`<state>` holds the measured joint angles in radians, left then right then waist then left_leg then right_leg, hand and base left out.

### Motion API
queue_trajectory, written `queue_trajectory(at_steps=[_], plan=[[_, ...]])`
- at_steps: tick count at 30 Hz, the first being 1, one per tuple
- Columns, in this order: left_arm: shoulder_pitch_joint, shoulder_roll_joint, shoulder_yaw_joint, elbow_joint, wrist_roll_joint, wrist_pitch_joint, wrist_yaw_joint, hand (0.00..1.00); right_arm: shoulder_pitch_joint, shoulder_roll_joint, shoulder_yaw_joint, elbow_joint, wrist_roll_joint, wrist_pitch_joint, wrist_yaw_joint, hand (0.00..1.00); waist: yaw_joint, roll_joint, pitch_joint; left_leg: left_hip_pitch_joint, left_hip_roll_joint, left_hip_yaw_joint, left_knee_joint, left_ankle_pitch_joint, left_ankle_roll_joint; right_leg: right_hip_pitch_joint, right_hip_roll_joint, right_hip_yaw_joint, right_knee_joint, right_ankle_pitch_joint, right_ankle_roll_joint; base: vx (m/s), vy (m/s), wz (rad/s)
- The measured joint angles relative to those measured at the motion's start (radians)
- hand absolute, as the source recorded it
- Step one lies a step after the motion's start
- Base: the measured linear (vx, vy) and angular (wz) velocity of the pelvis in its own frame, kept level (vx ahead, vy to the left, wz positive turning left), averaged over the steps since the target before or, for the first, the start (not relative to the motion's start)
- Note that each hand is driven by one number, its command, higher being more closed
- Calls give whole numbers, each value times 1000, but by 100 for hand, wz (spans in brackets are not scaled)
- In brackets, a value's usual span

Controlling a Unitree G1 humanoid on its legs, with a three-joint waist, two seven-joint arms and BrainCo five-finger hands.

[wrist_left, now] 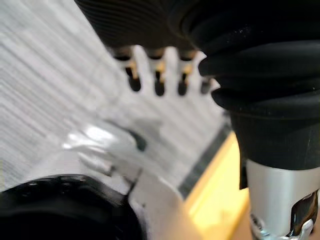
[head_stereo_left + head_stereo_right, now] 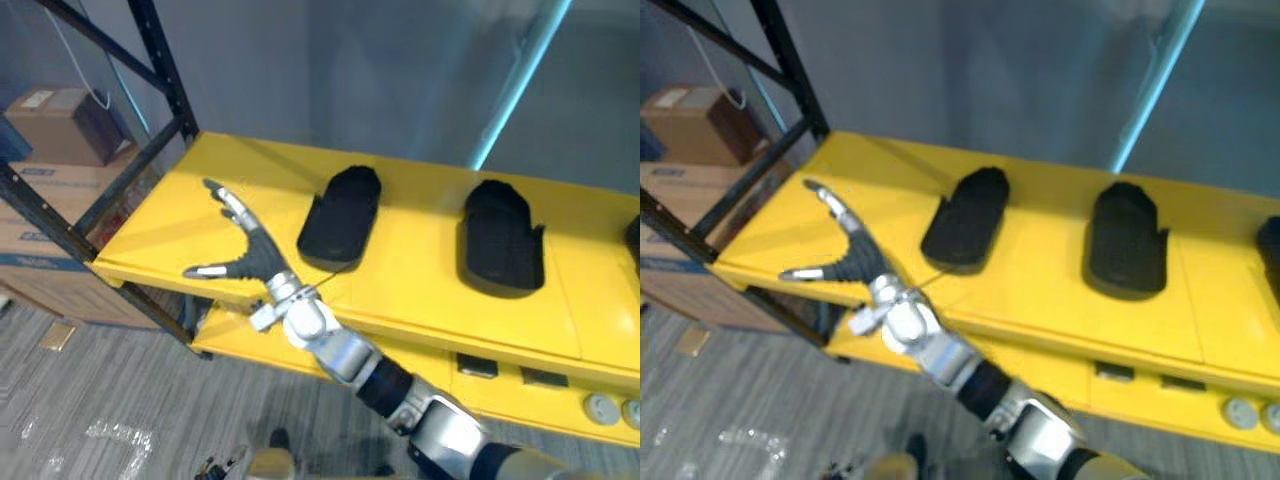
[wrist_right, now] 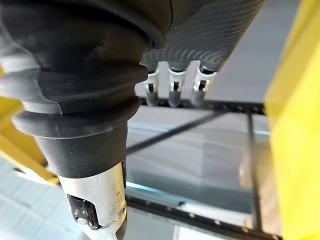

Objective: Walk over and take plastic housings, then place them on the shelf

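Yellow shelf (image 2: 420, 290) on a dark rack (image 2: 160, 60) — right hand (image 2: 255, 258) open above its left end
Fingers spread and straight, holding nothing; the nearest plastic housing (image 2: 340, 215) lies on the shelf at the hand's 2 o'clock, close but apart, a second housing (image 2: 500, 240) at 3 o'clock and a third housing (image 2: 634, 240) at the far edge. Left hand (image 1: 159, 82) hangs over the grey floor (image 2: 120, 400) (fingers relaxed, empty) — cardboard boxes (image 2: 60, 130) at 10 o'clock

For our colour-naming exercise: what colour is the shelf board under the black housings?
Bright yellow; the shelf board shows best in the left eye view.
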<state>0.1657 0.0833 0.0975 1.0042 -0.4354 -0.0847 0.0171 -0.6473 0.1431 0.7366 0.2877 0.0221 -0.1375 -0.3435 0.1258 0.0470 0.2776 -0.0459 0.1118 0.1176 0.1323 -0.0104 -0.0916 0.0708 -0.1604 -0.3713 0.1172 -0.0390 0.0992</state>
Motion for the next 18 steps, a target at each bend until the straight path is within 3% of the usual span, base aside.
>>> queue_trajectory(at_steps=[3,5,10,18], plan=[[-39,-11,-29,0,-37,-11,-4,0,-8,-2,-9,0,-29,34,15,0,-4,40,82,-56,8,-2,44,-11,-3,-63,-6,15,59,-23,-5,-205,17,-8],[-45,-12,-45,0,-57,-23,-6,0,-8,-2,-8,2,-48,52,12,0,-5,52,117,-64,8,-1,42,-6,-5,-78,-10,14,69,-23,-5,-135,2,0],[-43,1,-121,5,-79,-51,-22,0,-27,-5,-39,9,-88,65,-74,0,-5,63,129,-80,-11,-2,31,11,4,-111,-36,12,100,-31,-6,15,19,5],[-43,18,-200,6,-98,-66,-36,0,-70,-8,-98,56,-125,68,-78,0,-3,99,150,-86,-39,-2,37,5,20,-140,-78,14,175,-70,13,58,12,4]])
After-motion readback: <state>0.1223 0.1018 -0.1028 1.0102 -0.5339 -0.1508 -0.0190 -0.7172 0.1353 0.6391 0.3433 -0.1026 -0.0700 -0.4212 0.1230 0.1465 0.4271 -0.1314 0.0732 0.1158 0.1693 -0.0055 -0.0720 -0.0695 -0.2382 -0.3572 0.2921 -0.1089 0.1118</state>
